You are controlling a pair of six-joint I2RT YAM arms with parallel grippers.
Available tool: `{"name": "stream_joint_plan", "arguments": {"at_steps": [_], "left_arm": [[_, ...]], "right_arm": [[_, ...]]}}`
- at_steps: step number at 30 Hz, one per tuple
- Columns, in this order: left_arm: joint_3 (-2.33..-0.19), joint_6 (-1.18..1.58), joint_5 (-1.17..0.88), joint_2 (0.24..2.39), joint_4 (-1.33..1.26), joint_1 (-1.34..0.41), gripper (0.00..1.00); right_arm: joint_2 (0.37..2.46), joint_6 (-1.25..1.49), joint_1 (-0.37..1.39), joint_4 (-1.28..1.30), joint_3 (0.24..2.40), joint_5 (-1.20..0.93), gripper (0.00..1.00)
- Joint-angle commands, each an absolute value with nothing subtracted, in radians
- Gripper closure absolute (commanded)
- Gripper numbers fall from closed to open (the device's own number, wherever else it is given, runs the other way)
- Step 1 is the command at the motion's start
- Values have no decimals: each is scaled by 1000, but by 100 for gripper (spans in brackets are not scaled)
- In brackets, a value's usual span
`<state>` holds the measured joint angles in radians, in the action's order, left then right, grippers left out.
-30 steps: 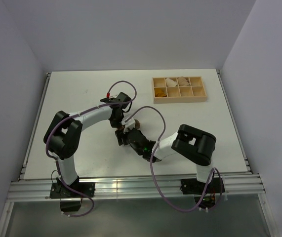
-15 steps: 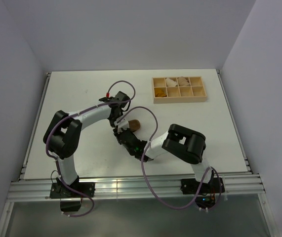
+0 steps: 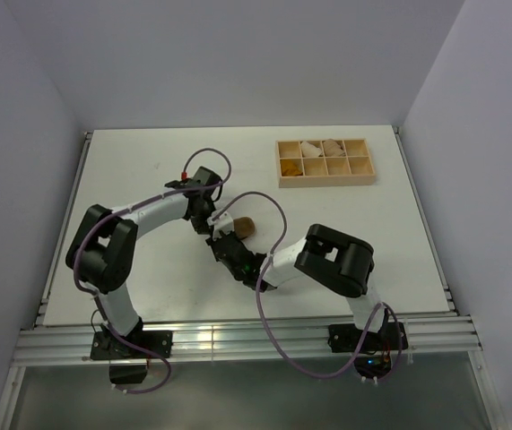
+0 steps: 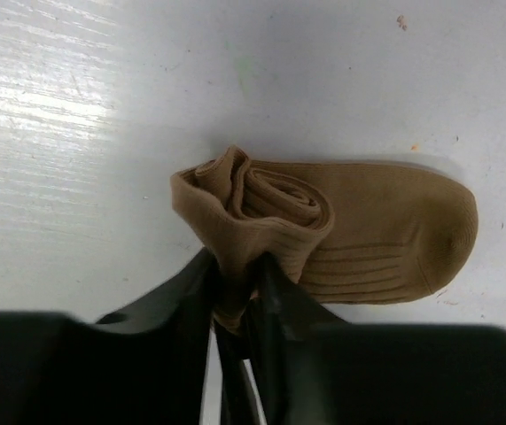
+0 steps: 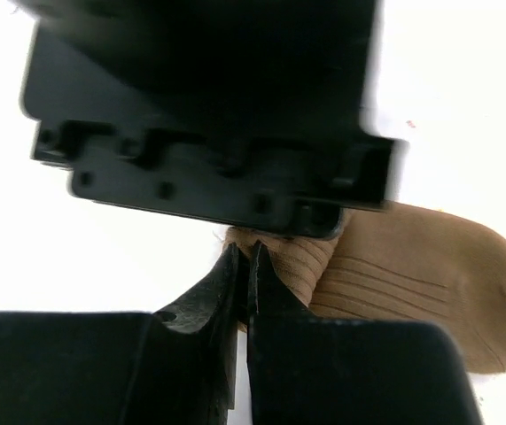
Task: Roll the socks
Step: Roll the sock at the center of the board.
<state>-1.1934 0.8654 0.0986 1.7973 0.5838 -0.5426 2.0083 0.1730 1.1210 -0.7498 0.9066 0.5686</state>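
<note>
A tan-brown sock (image 4: 368, 230), rolled at its cuff end, lies on the white table near the middle (image 3: 245, 227). My left gripper (image 4: 235, 273) comes at it from above, its jaws narrow around a pinched fold of the cuff. From the near side my right gripper (image 5: 245, 252) is shut, tips pressed against the roll of the sock (image 5: 430, 283). Whether cloth lies between those tips is hidden. In the top view the left gripper (image 3: 215, 224) and the right gripper (image 3: 224, 242) meet just left of the sock.
A wooden tray (image 3: 325, 177) with several compartments stands at the back right. It holds pale rolled bundles (image 3: 310, 148) and a mustard-orange bundle (image 3: 290, 167). The table's near edge runs close behind both arm bases.
The right arm swung left and its gripper shut at the sock's rolled end. The left arm's elbow shifted left, and its jaws loosened slightly around the fold.
</note>
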Motion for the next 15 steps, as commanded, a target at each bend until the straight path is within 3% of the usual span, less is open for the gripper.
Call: {"name": "stream_joint_plan", "arguments": {"at_steps": [1, 3, 6, 15], "left_arm": [[-1134, 900, -11, 1752, 563, -517, 64], [-1121, 908, -14, 1714, 534, -491, 50], [-1101, 920, -18, 1675, 508, -459, 37], [-879, 1002, -49, 1484, 264, -339, 33]], "right_arm": [[2000, 244, 1091, -664, 864, 437, 100], [1981, 275, 1069, -657, 848, 393, 100], [1957, 299, 1055, -653, 830, 329, 100], [1872, 452, 953, -693, 749, -21, 100]]}}
